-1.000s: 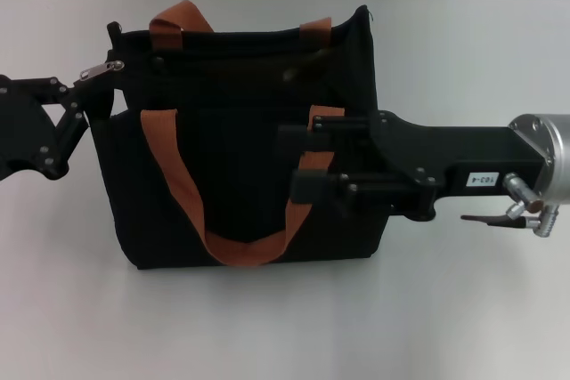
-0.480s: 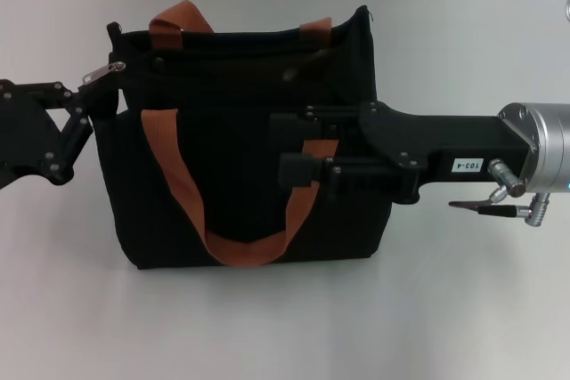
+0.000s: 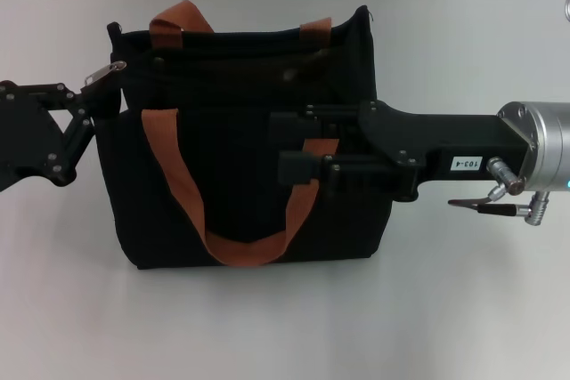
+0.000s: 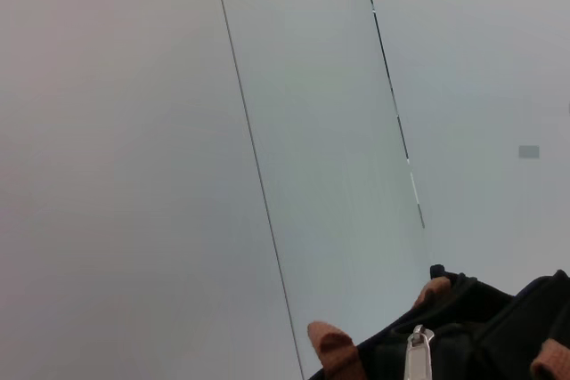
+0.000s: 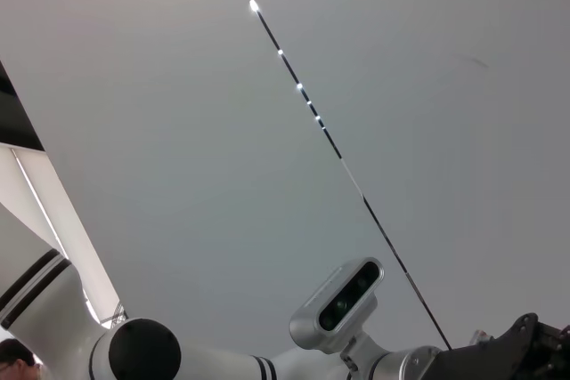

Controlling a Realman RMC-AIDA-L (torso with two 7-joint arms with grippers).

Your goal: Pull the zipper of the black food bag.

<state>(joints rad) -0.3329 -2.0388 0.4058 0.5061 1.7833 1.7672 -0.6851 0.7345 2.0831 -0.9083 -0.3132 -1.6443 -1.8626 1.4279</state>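
At the fingertips of the left gripper (image 3: pixel 100 88), pinched tight: the zipper (image 3: pixel 104 72), silver tab angled up and away from the fingers, right at the bag's upper corner on the robot's left. Just beyond that gripper, toward the robot's right: the black food bag (image 3: pixel 232 86), standing on the white table (image 3: pixel 285 327), top opening facing up. Across the bag's front, the orange-brown strap handle (image 3: pixel 240 246), looped downward. Over the bag's front panel, reaching in from the robot's right: the right gripper (image 3: pixel 289 149), fingers parted, closed on nothing, the lower finger crossing one leg of the strap. Seen from the left wrist, the silver tab (image 4: pixel 417 351) and the bag's black rim and orange-brown straps beside it.
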